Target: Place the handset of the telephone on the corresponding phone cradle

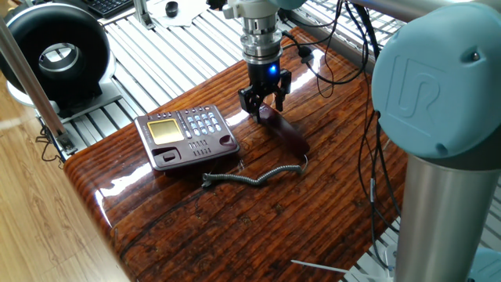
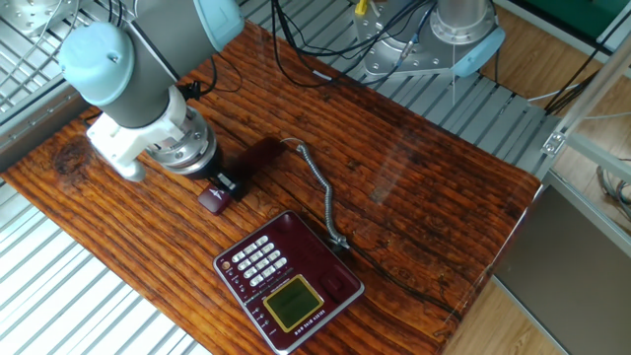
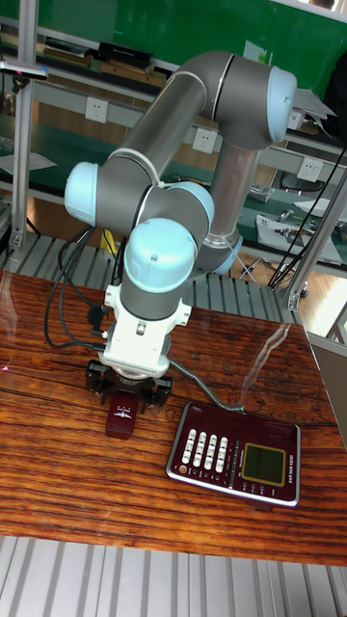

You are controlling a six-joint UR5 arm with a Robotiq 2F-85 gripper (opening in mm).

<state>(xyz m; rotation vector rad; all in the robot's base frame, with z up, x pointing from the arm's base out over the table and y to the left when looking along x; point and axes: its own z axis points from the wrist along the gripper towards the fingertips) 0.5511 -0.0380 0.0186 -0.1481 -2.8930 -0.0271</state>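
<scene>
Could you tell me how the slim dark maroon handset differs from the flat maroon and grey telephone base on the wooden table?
The slim dark maroon handset is narrow and plain; the flat maroon and grey telephone base is broad, with a yellowish screen and keypad. The gripper straddles one handset end; nothing touches the base. Both lie on the table, joined by the grey coiled cord.

Silver arm, pale-blue joint caps, black jaws
</scene>
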